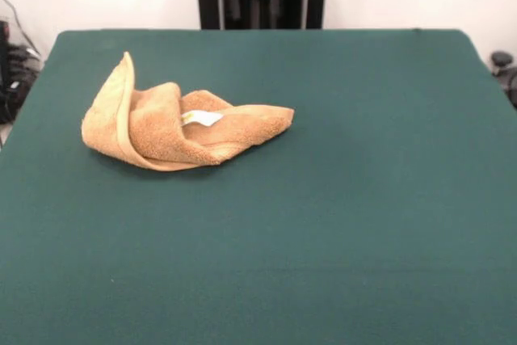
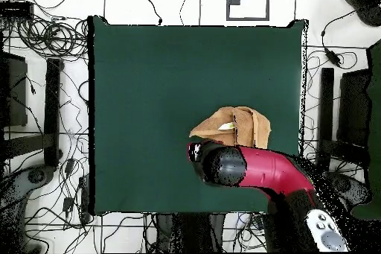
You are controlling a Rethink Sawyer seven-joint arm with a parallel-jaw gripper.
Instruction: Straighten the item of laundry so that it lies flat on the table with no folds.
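A crumpled tan towel (image 1: 174, 128) lies folded on the green bench (image 1: 323, 216), left of centre and toward the far side, its white tag (image 1: 201, 118) showing. From above, the red arm (image 2: 257, 169) covers the towel's edge. The tool is hidden beneath the arm, so its opening cannot be told from above.

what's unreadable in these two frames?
- Gripper: at the top edge of the front view, its fingers dark against the black stand; in the overhead view the red arm covers it, so the jaws' state is unknown.
- Towel: its near part is hidden under the arm overhead; folds hide its inner layers in front.
- White tag: print too small to read.
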